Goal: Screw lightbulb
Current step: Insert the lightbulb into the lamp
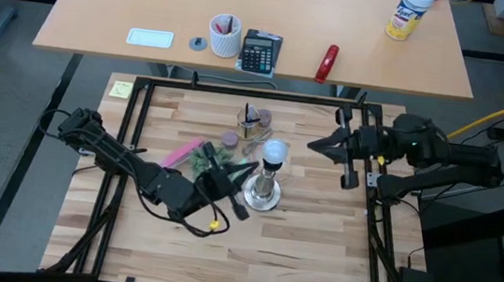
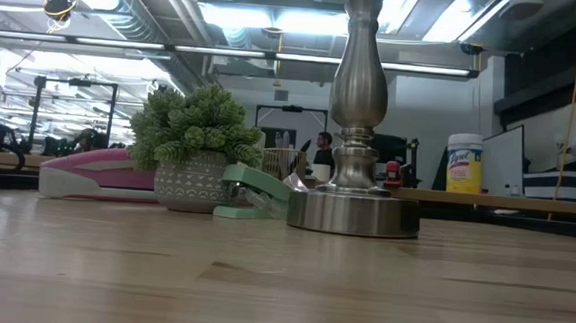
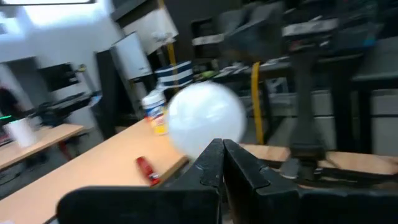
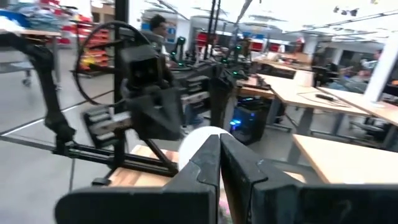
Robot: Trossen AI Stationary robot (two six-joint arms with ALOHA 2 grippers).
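The frosted white lightbulb (image 1: 274, 151) sits upright on top of the silver round-based stand (image 1: 262, 195) at the middle of the table. My left gripper (image 1: 251, 168) is shut and lies level, its tips right by the bulb's left near side; in its wrist view the lightbulb (image 3: 205, 118) shows just past the tips of my left gripper (image 3: 222, 148). My right gripper (image 1: 313, 147) is shut too, pointing level at the bulb from the table's right with a gap between. The lightbulb (image 4: 196, 144) also shows behind my right gripper's tips (image 4: 219, 140). The low view shows the stand (image 2: 356, 156) but not the bulb. My left gripper has its shut fingertips (image 3: 211, 155) level at the lightbulb's lower left side (image 3: 193, 146), coming from the table's left near side. Whether they touch the bulb, I cannot tell.
Left of the stand are a small potted plant (image 1: 203, 160), a pink stapler (image 1: 182, 152) and a green stapler (image 2: 251, 191). A glass cup (image 1: 253, 120) stands behind the stand. A dark frame (image 1: 257, 95) runs around the tabletop. Beyond it stands a desk with a calculator (image 1: 260, 53).
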